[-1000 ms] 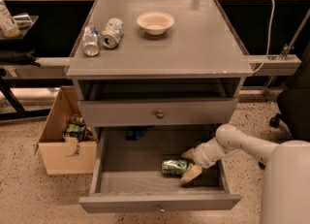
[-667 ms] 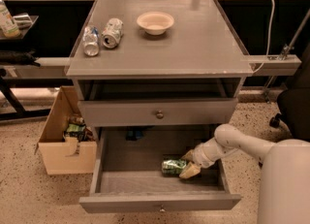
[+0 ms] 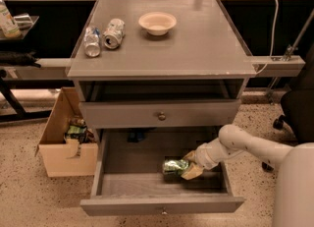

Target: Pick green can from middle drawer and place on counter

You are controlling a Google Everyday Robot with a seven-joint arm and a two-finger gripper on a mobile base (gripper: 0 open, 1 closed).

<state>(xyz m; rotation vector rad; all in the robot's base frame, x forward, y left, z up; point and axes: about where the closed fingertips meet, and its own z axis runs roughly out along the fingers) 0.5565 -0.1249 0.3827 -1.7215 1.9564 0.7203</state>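
The gripper (image 3: 186, 168) is low inside the open middle drawer (image 3: 132, 164), and it grasps the right end of the green can (image 3: 171, 167), one finger on each side. The can lies on its side on the drawer floor, right of the centre. Above, the counter (image 3: 196, 44) carries a pale bowl (image 3: 157, 23) and two silver cans (image 3: 91, 41) – both lying down. At the left an open cardboard box (image 3: 68, 159) with packages inside stands on the speckled floor (image 3: 29, 196).

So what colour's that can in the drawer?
The dented metal can is green, camera view; end effector at its right end.
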